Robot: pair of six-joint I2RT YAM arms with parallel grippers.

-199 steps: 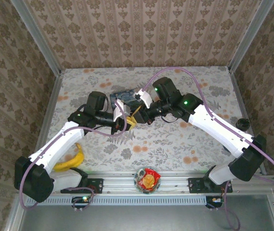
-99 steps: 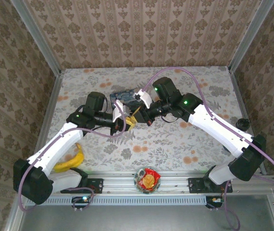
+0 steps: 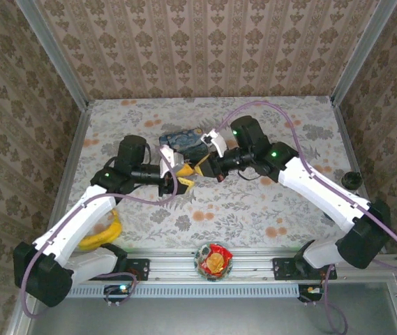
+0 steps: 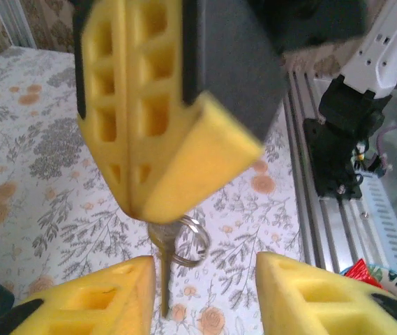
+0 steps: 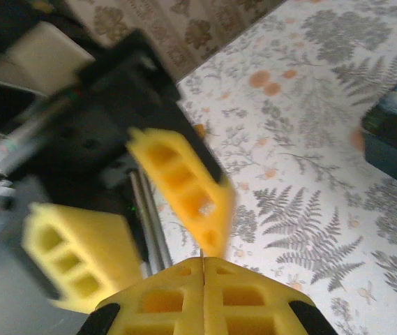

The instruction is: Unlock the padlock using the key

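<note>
One key [image 4: 163,283] in the left wrist view, tight in the right gripper [image 4: 134,208]; left gripper [image 4: 205,279] agape

The blue box [image 3: 183,141] blocks the table [image 3: 303,125] middle; right side open

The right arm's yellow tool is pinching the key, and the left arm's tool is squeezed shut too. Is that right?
Not quite. The right tool does pinch the key, but the left tool is open, not shut. The left wrist view shows its two yellow pads standing apart, with the key seen in the gap between them.
</note>
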